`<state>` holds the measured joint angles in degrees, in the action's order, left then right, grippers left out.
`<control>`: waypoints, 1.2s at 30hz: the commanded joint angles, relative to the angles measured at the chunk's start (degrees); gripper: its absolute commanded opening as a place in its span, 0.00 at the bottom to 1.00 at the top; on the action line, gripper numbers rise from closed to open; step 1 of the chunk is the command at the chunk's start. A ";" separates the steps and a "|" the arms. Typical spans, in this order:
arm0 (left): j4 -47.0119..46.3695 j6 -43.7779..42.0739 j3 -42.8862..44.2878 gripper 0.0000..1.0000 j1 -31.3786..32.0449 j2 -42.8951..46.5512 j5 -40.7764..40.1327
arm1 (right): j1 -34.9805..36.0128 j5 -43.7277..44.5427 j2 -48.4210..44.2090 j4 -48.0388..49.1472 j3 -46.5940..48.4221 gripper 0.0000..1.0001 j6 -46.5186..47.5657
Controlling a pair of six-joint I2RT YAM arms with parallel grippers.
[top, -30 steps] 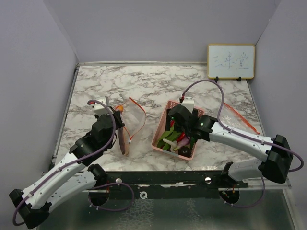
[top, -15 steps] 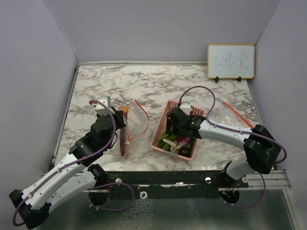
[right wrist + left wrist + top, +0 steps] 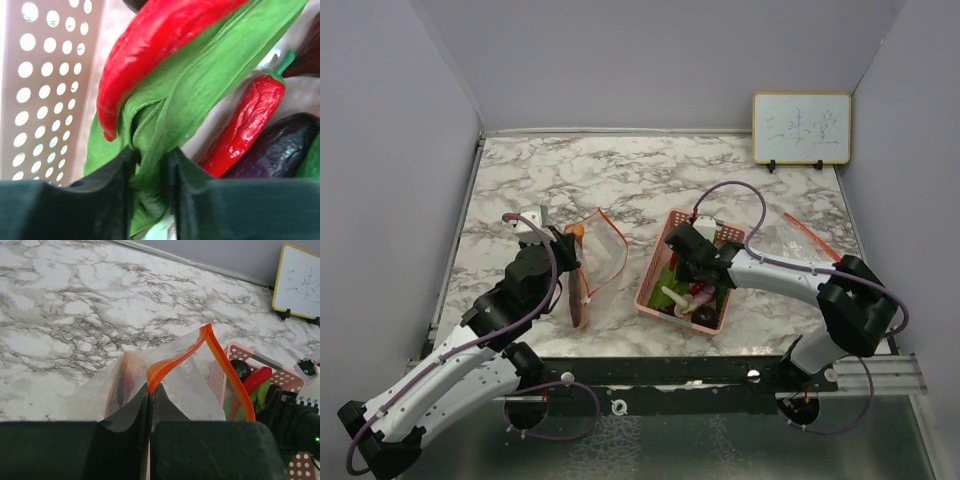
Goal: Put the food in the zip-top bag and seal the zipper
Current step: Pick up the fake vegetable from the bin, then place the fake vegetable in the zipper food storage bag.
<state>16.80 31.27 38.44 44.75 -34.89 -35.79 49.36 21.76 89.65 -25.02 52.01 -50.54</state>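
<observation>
Marble top [image 3: 620, 170]: R end effector [image 3: 150, 161] now pinching leaf [image 3: 200, 85], L end effector [image 3: 150, 397] clamps bag [image 3: 192, 382].

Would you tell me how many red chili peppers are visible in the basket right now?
2. A large red chili lies against the green leaf; a smaller chili lies beside the dark purple piece. Others may be hidden underneath.
</observation>
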 commanded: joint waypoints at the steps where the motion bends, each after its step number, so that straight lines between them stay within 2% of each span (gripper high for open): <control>1: -0.03 -0.15 -0.47 0.00 -0.04 1.11 0.39 | -0.32 2.41 -6.89 -1.86 -0.65 0.19 -0.47; 5: 0.28 -0.06 -0.72 0.00 -0.08 1.25 0.04 | -0.33 1.64 -14.22 -3.31 -0.36 0.13 0.35; 13: 0.94 -0.05 -0.82 0.00 -0.05 1.88 -0.68 | -0.32 -3.43 -23.49 -4.48 1.07 0.12 4.14; 19: 0.79 -0.60 -0.84 0.00 -0.06 1.96 -0.24 | -0.36 -9.27 -30.59 -1.75 3.58 0.11 14.86; 26: 0.15 -1.74 -0.21 0.00 -0.03 1.74 1.82 | -0.32 -31.42 -35.18 3.41 8.18 0.11 28.94; 29: -1.10 -3.39 -0.15 0.00 -0.05 2.30 3.52 | -0.32 -46.55 -34.90 3.94 10.11 0.11 32.43; 33: -3.80 -5.49 -1.07 0.00 -0.07 3.84 6.95 | -0.32 -63.79 -34.15 7.40 8.53 0.11 32.81; 36: -5.72 -6.06 -2.05 0.00 -0.10 4.92 8.58 | -0.32 -74.73 -32.95 14.94 5.30 0.11 30.33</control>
<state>15.75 27.62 37.50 44.75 -31.90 -31.59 49.10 -29.30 55.35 -20.62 60.40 -20.62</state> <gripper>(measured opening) 0.017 0.144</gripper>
